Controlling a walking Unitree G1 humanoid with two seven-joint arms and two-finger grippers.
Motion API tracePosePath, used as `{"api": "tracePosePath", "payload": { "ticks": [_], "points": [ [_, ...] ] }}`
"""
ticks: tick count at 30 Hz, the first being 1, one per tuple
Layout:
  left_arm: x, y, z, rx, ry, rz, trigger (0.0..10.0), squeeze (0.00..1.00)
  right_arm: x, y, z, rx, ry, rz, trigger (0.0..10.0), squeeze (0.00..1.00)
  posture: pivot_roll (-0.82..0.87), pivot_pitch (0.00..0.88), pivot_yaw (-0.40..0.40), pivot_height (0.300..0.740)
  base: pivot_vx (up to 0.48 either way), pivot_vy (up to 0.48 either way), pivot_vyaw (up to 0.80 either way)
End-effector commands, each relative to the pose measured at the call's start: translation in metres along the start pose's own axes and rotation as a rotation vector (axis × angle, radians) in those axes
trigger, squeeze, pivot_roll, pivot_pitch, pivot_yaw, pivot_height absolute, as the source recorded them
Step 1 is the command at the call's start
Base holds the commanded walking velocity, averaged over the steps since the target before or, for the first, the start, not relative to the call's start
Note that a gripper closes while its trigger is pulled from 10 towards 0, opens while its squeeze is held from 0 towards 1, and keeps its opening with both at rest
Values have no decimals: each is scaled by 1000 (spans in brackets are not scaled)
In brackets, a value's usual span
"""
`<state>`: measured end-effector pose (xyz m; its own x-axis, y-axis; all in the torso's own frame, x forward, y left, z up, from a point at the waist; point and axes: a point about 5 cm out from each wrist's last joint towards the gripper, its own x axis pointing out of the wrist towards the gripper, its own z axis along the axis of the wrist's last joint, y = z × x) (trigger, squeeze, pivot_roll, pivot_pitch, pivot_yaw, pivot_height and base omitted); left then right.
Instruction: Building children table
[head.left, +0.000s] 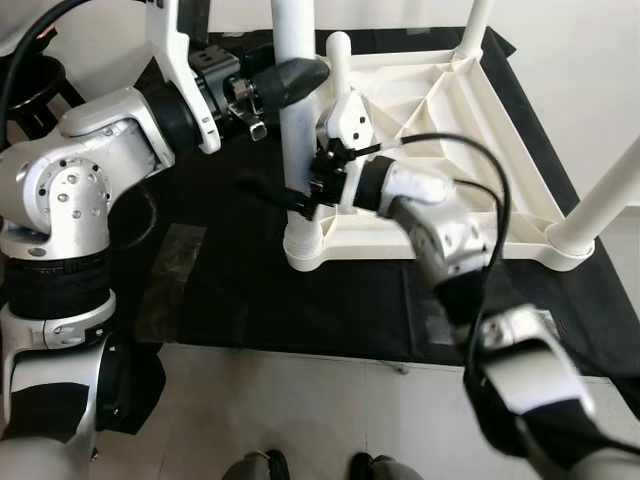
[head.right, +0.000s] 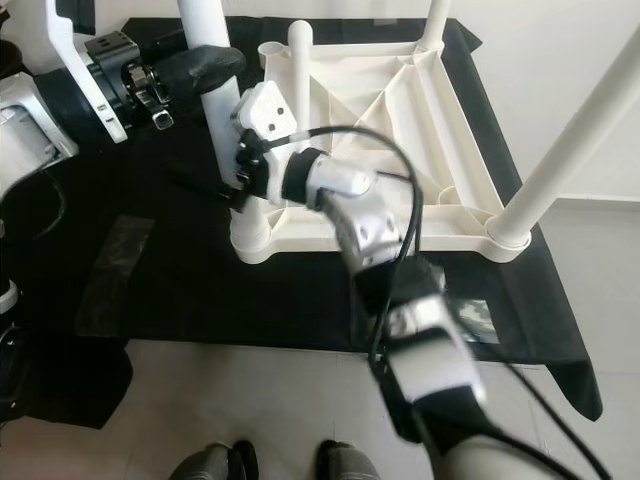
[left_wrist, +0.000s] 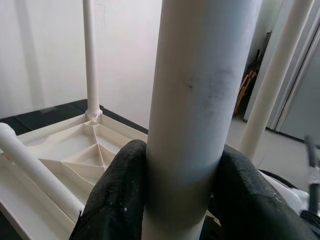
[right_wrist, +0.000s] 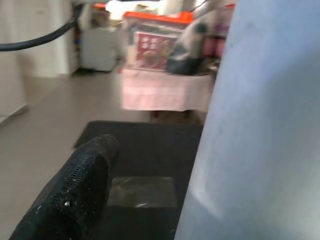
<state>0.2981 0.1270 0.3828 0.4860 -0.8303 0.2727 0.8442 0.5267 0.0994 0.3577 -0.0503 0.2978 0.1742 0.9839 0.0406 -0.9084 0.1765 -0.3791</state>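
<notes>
The white plastic table lies upside down on a black mat. Its near-left leg stands upright in the corner socket. My left gripper is shut on this leg high up; in the left wrist view both fingers press against the leg. My right gripper is low at the same leg, just above the socket. One of its fingers stands apart from the leg; the other is hidden behind it. A loose leg rests on the frame.
Two more legs stand up at the near-right corner and the far-right corner. The black mat has a taped patch. Pale floor tiles lie in front. A cloth-covered table with boxes stands farther off.
</notes>
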Motion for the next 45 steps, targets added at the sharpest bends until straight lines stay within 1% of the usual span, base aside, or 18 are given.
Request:
{"api": "tracePosePath", "payload": {
  "ticks": [1, 7, 8, 13, 14, 22, 23, 24, 25, 31, 32, 33, 35, 36, 37, 38, 40, 45],
  "points": [
    [4, -11, -10, -53, 36, -97, 0, 0, 11, 9, 0, 11, -12, 128, 10000, 0, -97, 204, 11, 740, 0, 0, 0],
    [3, -15, -10, -57, 41, -121, 0, 0, 15, 7, 0, 35, -16, 177, 10000, 0, -92, 207, 9, 740, 0, 0, 0],
    [2, -15, -10, -56, 41, -124, 0, 0, 15, 5, 1, 47, -28, 195, 1647, 0, -88, 208, 7, 740, 0, 0, 0],
    [2, -16, -10, -56, 41, -126, 0, 0, 16, 3, 1, 56, -39, 208, 1647, 0, -88, 208, 7, 740, 0, 0, 0],
    [1, -16, -9, -49, 40, -126, 0, 0, 15, 2, 1, 71, -48, 239, 0, 0, -80, 212, -2, 740, 0, 0, 0],
    [-1, -19, -7, -5, 27, -138, 0, 0, 11, -1, -2, 92, -54, 298, 0, 0, -81, 205, 2, 740, 0, 0, 0],
    [-1, -20, -6, 2, 21, -136, 7294, 1000, 12, 0, -3, 90, -55, 301, 0, 0, -85, 200, 1, 740, 0, 0, 0],
    [-1, -20, -6, 2, 21, -136, 7294, 1000, 12, 0, -3, 90, -55, 301, 0, 0, -85, 200, 1, 740, 0, 0, 0],
    [-1, -20, -5, 23, 12, -122, 10000, 1000, 14, 1, -5, 75, -42, 289, 0, 0, -88, 197, 0, 740, 0, 0, 0],
    [1, -14, -3, -5, -7, -49, 10000, 1000, 22, 2, -17, 39, 39, 123, 0, 0, -99, 189, -14, 740, 0, 0, 0],
    [1, -14, -2, -12, -9, -56, 10000, 0, 26, 13, -24, 50, 65, 115, 0, 0, -96, 189, -18, 740, 0, 0, 0],
    [0, -13, -2, -17, -10, -55, 10000, 0, 30, 24, -30, 92, 76, 92, 0, 0, -85, 183, -26, 740, 0, 0, 0],
    [0, -13, -2, -17, -10, -55, 10000, 0, 30, 24, -30, 92, 76, 92, 0, 0, -85, 183, -26, 740, 0, 0, 0],
    [-1, -13, -2, -19, -6, -51, 10000, 0, 40, 32, -52, 188, 147, -188, 0, 0, -83, 181, -32, 740, 0, 0, 0],
    [-1, -13, -2, -19, -6, -51, 10000, 0, 40, 32, -52, 188, 147, -188, 0, 0, -83, 181, -32, 740, 0, 0, 0],
    [-1, -12, -2, -25, -1, -54, 10000, 0, 46, 64, -79, 263, 192, -398, 0, 0, -86, 180, -20, 740, 0, 0, 0],
    [-2, -12, -3, -31, 7, -61, 10000, 0, 50, 94, -95, 312, 221, -624, 0, 0, -87, 175, -13, 740, 0, 0, 0],
    [-2, -12, -4, -34, 9, -65, 10000, 0, 54, 95, -92, 303, 197, -631, 0, 0, -96, 163, -2, 740, 0, 0, 0]
  ]
}}
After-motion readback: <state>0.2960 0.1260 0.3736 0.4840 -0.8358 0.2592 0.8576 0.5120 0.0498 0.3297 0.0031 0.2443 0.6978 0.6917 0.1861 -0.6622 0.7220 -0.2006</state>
